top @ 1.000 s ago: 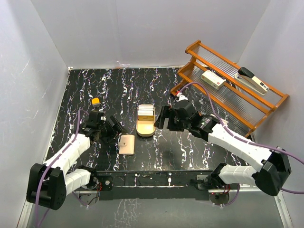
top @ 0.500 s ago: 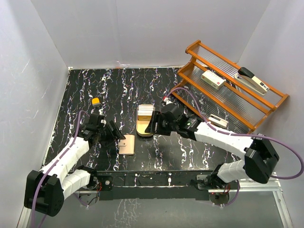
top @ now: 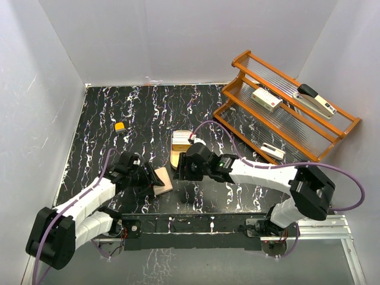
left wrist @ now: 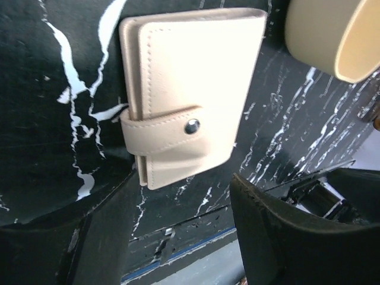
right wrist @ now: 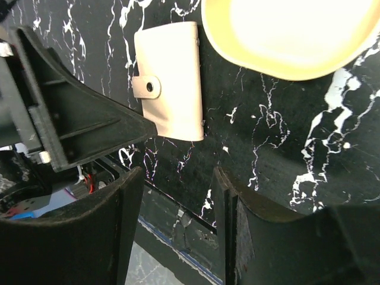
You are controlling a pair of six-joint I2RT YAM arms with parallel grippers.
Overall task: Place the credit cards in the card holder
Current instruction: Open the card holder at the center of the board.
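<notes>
Lying closed with its tab snapped shut, the small tan leather card holder (top: 161,179) is seen on the black white-veined table (top: 107,113), just off the near left end of the gold oval metal tray (top: 176,157). The pale grey-white plastic credit cards (top: 181,139) are stacked in the far end of that tray. The left gripper (top: 152,181) is set left of the tray's near end, close at the holder's left edge; contact cannot be told. Its jaws are parted and nothing is held between them. The right gripper (top: 181,168) is poised over the tray's near end, jaws likewise apart and empty. An orange wooden rack (top: 285,119) is placed well right of the tray.
</notes>
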